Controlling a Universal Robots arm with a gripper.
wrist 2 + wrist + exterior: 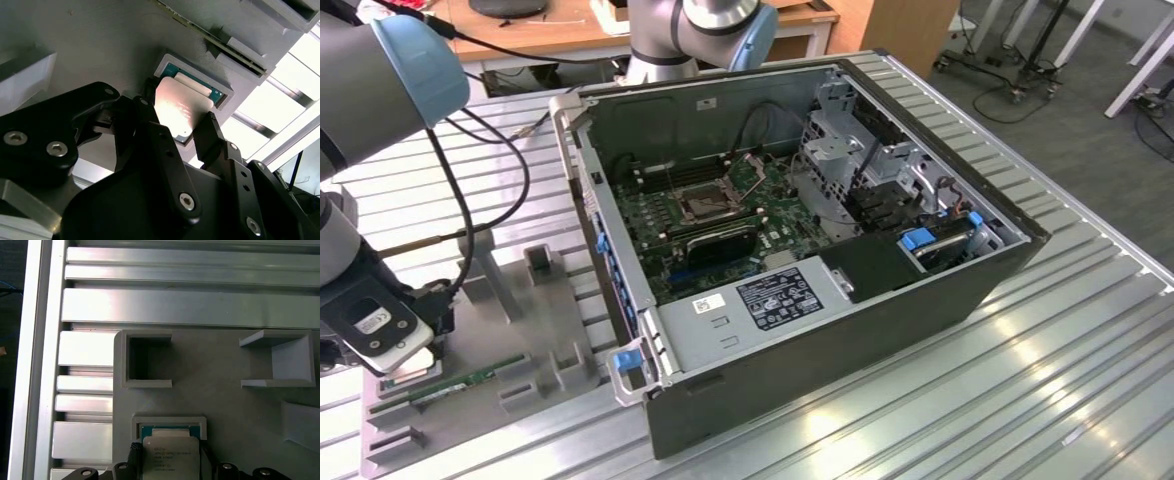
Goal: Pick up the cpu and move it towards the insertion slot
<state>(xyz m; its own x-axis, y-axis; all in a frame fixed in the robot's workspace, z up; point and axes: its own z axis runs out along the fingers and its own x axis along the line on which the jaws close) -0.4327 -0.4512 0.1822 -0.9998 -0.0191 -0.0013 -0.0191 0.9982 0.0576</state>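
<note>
Pocket point(169, 419): recess in the grey tray point(225, 405), holding the cpu point(171, 460).
Case point(854, 330): open; the board inside carries the insertion slot point(710, 203), well apart from the tray.
Cpu attitude: flat, metal face up, near-square, edges roughly in line with the pocket walls.
Gripper point(176, 120): clasping the cpu by two opposite edges.

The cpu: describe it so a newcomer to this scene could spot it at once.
A grey fixture plate lies at the exterior view's left of the open computer case. The cpu is at a shallow square pocket on it, right by the tool. Its shiny silver square top sets it apart from the long thin green memory stick nearby.
</note>
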